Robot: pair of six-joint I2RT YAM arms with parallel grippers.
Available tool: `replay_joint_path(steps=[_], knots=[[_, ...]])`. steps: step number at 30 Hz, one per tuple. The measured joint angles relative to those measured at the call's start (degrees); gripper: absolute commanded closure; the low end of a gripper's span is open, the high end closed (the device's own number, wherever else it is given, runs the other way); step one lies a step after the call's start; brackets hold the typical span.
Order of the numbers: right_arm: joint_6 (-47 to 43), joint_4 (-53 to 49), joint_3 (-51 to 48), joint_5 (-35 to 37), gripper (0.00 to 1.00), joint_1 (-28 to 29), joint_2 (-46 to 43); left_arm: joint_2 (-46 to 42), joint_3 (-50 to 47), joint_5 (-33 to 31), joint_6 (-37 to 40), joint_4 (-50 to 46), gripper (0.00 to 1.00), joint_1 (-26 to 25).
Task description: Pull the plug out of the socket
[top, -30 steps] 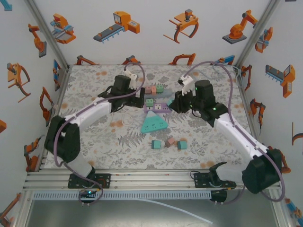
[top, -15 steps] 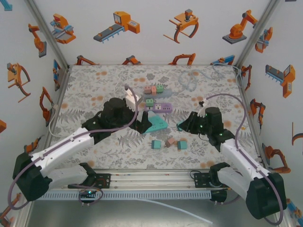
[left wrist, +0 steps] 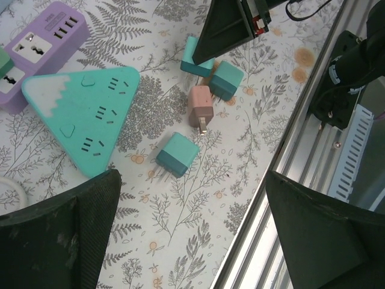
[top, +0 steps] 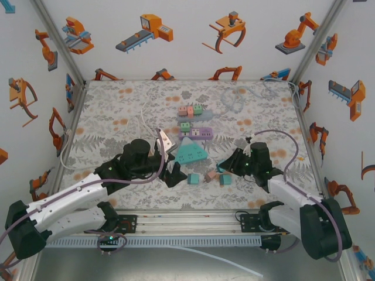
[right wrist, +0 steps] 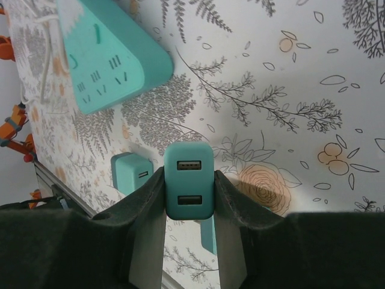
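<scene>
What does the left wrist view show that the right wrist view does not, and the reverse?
Left wrist view: the purple power strip, a pink plug lying loose, and the aluminium rail. Right wrist view: the two USB ports of the teal plug clamped in the right pincer. Both: the teal triangular socket, with nothing plugged in, on the floral table cover.

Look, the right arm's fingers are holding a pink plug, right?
No, the plug between the right fingers is teal, not pink; the right wrist view shows it. The pink plug lies loose on the table.
</scene>
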Motion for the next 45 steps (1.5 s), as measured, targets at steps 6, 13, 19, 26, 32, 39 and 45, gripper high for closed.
replay_joint_path(steps=[6, 13, 19, 26, 32, 39, 45], knots=[[0.3, 2.4, -0.3, -0.9, 0.59, 0.0, 4.4, 1.5, 0.0, -0.2, 0.0, 0.2, 0.03, 0.0], [-1.8, -1.2, -0.1, 0.6, 0.52, -0.1, 3.5, 3.0, 0.0, -1.3, 0.0, 0.2, 0.03, 0.0], [-4.0, -7.0, 0.1, 3.5, 0.51, -0.1, -0.7, 4.2, 0.0, -2.1, 0.0, 0.3, 0.03, 0.0], [-5.9, -13.9, 0.9, 6.9, 0.5, -0.1, -5.0, 5.8, 0.6, -3.1, 0.0, 0.3, 0.03, 0.0], [-6.6, -17.6, 3.7, 8.9, 0.5, -0.1, -10.5, 7.0, 1.7, -7.1, 0.0, -0.1, 0.03, 0.0], [-10.6, -15.8, 7.6, 10.6, 0.51, -0.1, -16.9, 10.6, 4.7, -16.4, -0.3, -0.7, 0.03, 0.0], [-22.7, -8.6, 11.5, 9.1, 0.5, -0.1, -15.8, 13.7, 6.0, -20.2, -2.5, 0.0, 0.03, 2.8]])
